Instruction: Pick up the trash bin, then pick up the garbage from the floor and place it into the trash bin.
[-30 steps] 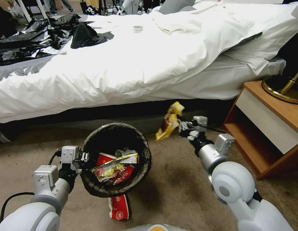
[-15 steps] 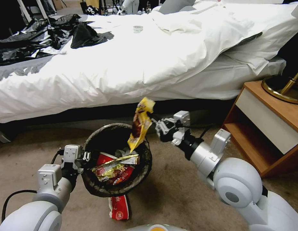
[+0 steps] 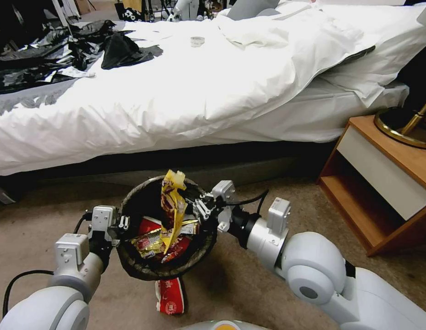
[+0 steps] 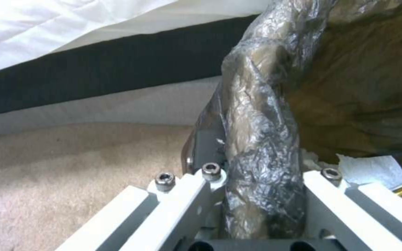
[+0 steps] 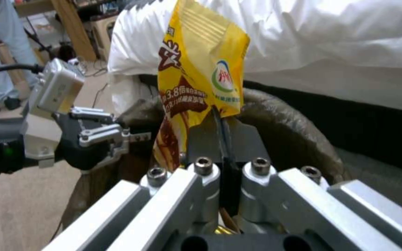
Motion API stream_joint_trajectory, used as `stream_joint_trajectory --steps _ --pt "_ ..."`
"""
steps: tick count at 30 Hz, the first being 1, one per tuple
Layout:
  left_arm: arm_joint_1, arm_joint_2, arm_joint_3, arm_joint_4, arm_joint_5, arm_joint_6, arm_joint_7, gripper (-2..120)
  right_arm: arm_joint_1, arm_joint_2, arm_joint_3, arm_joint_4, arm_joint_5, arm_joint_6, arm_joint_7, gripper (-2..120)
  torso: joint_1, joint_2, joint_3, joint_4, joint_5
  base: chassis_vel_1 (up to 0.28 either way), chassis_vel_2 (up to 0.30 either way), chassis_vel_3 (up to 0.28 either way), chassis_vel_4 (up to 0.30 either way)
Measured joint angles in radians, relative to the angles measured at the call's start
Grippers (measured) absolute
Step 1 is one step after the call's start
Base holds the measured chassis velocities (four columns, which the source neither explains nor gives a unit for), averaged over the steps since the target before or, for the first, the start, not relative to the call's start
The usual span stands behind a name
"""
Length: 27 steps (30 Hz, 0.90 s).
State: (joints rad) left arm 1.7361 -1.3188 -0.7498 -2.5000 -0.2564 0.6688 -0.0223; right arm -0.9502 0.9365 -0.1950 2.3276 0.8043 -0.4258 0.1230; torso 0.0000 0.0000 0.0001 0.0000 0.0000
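Filling the upper half of the head view, a bed (image 3: 213, 82) with rumpled white bedding stands behind the work, with black plastic sheets (image 3: 43, 55) lying on its far left part and a wooden nightstand (image 3: 382, 183) at its right end. Below it is beige carpet (image 3: 249, 275).

On the robot's left the trash bin (image 3: 130, 266) is held up off the carpet, near the bed's lower edge, its dark liner folded over the rim. The left gripper (image 3: 123, 225) is clamped on that rim at the bin's left side; in the left wrist view its fingers (image 4: 201, 181) press against the bagged rim (image 4: 261, 146) from both sides.

Inside the bin lie a red packet (image 3: 148, 227), a gold and red wrapper (image 3: 162, 240) and crumpled white tissue (image 3: 178, 215).

The right gripper (image 3: 192, 201) reaches in from the right and sits over the bin's far right rim, jaws closed on a yellow snack wrapper (image 3: 172, 208). The wrapper hangs down into the bin's mouth, its lower end still above the litter already there. In the right wrist view it (image 5: 196, 80) stands pinched between the two pads.

A red packet (image 3: 170, 297) lies on the carpet just beneath the bin's near edge.
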Motion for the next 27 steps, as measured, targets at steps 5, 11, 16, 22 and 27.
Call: stream_joint_trajectory --steps 5,11,16,22,27 --pt "0.006 -0.002 -0.005 0.000 0.000 0.000 0.000 1 0.013 -0.002 -0.021 -0.003 -0.004 -0.024 0.002 4 0.000 0.000 0.000 0.0000 0.0000 0.000 0.000 0.000 0.000" --pt "0.006 -0.009 -0.001 0.000 0.000 0.000 -0.001 1 0.028 -0.001 -0.055 0.004 0.001 -0.052 0.033 26 0.000 0.000 0.000 0.0000 0.0000 0.000 0.000 0.000 0.000" --pt "0.007 -0.011 0.000 0.000 0.000 0.000 -0.001 1 0.043 0.006 -0.083 0.002 0.002 -0.064 0.060 46 0.000 0.000 0.000 0.0000 0.0000 0.000 0.000 0.000 0.000" --pt "0.007 -0.012 0.000 0.000 0.000 -0.001 -0.001 1 0.059 0.015 -0.097 -0.013 -0.006 -0.064 0.069 67 0.000 0.000 0.000 0.0000 0.0000 0.000 0.000 0.000 0.000" --pt "0.007 -0.011 -0.001 0.000 0.000 -0.001 -0.001 1 0.069 0.022 -0.098 -0.016 -0.010 -0.063 0.078 84 0.000 0.000 0.000 0.0000 0.0000 0.000 0.000 0.000 0.000"
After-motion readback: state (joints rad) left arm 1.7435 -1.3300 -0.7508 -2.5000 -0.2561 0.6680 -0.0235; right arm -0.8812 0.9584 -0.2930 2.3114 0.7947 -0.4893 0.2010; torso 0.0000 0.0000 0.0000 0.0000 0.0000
